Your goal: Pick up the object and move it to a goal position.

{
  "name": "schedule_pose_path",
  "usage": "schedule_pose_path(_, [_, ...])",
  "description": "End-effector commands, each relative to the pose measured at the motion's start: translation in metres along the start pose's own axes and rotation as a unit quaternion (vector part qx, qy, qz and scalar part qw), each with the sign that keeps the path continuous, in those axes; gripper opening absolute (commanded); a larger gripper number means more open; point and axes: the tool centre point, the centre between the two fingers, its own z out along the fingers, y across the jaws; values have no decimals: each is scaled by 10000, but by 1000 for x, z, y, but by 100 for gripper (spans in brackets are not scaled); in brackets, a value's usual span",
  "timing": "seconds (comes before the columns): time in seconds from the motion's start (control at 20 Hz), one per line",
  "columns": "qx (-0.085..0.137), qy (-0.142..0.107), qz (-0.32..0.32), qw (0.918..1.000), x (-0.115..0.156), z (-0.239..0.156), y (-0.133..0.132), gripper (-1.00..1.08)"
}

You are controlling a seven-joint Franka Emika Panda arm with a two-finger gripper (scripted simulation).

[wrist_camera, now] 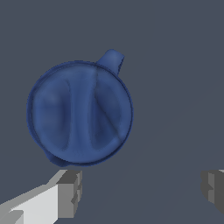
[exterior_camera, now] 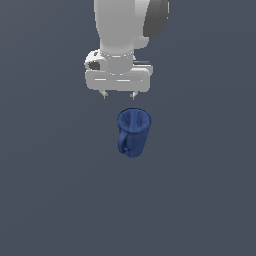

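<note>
Fingertips of the gripper are held wide apart and empty — the dark blue mug, upright just below and offset, is best centred between them before descent.

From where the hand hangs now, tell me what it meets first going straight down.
Probably bare floor. In the wrist view the open hand has the blue mug off to one side of the gap between its fingers, though depth is unclear.
</note>
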Motion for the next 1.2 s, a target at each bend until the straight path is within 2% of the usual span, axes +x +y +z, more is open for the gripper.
schedule_pose_path(0.0, [0, 0, 0, 10000, 0, 0, 0, 28])
schedule_pose_path(0.6, [-38, 24, -114, 9999, 5, -4, -4, 28])
schedule_pose_path(1.15, [135, -237, 369, 9989, 29, -1, -2, 28])
